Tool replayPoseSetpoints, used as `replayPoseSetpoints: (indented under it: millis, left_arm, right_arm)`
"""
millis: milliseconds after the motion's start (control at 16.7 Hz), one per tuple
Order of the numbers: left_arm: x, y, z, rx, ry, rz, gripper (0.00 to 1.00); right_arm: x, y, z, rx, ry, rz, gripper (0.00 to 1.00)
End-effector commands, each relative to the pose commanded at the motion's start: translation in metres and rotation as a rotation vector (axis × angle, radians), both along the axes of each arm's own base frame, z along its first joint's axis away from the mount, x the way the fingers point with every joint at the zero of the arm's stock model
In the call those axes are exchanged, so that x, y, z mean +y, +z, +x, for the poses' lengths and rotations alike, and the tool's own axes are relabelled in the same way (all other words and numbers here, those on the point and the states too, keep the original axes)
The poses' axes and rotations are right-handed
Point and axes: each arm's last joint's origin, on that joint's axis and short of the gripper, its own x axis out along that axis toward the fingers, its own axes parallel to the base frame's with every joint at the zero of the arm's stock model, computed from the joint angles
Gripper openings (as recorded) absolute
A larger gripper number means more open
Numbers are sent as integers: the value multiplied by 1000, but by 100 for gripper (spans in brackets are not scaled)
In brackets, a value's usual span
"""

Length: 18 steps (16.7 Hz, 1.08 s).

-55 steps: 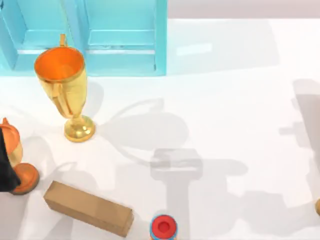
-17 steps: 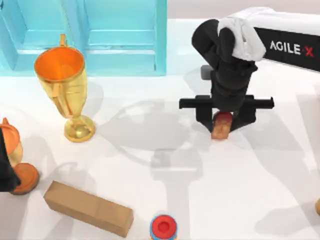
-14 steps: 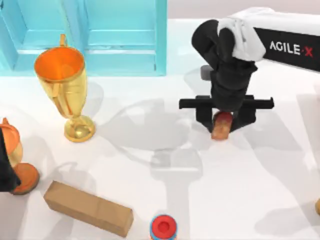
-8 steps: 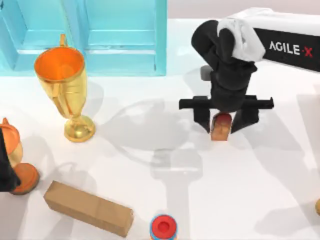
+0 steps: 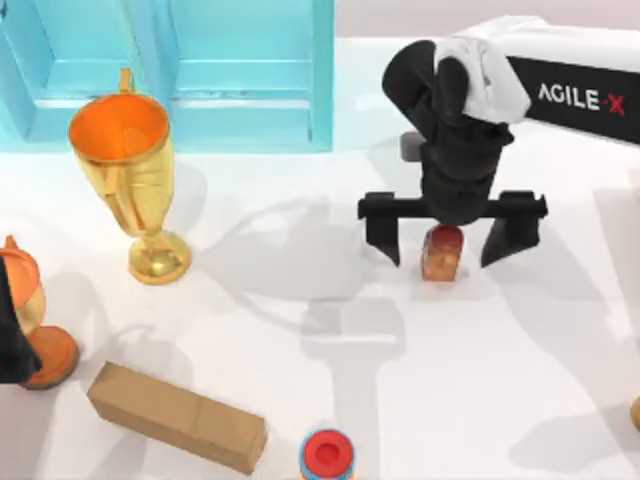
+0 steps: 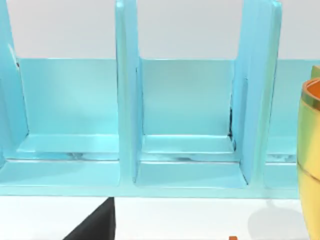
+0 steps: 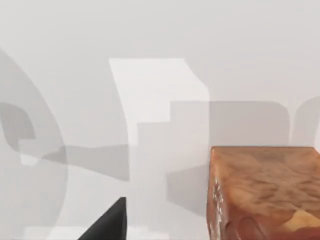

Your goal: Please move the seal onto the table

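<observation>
The seal (image 5: 442,251), a small block with a dark red top and tan-orange body, stands upright on the white table (image 5: 480,380) right of centre. My right gripper (image 5: 443,252) hangs over it, open, its two black fingers (image 5: 383,240) spread wide on either side and apart from the block. The right wrist view looks down on the seal's mottled tan body (image 7: 265,192) resting on the table, with one fingertip (image 7: 107,222) off to its side. My left arm (image 5: 12,335) sits parked at the table's left edge.
A light-blue cabinet (image 5: 170,70) stands at the back left, seen close in the left wrist view (image 6: 185,125). A gold trophy (image 5: 130,175) stands before it. A brown box (image 5: 178,415), a red cap with blue rim (image 5: 328,455) and an orange trophy (image 5: 30,320) lie along the front left.
The right arm came in carrying the seal and held it shut a second ago; since then the fingers have spread wide apart, leaving the seal standing on the table.
</observation>
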Motion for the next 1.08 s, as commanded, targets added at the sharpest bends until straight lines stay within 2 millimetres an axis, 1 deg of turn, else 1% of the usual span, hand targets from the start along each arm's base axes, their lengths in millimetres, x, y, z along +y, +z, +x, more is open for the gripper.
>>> replayPoseSetpoints:
  millis: [360,480,540,660,780,960,1080]
  left_arm:
    - [0,0,0,0,0,0,100]
    - [0,0,0,0,0,0,100]
    - [0,0,0,0,0,0,100]
    - [0,0,0,0,0,0,100]
    - [0,0,0,0,0,0,100]
    - [0,0,0,0,0,0,100]
    - [0,0,0,0,0,0,100]
  right_arm:
    - [-1,0,2,7,-5,-5,100]
    - [0,5,5,27,-11,-16,100]
    - [2,11,7,38,-12,-23,100]
    - [6,33,11,55,-9,-35,100]
    - [9,65,13,56,-4,-40,100]
    - [6,115,9,29,1,-27,100]
    - [2,139,4,9,0,-10,100]
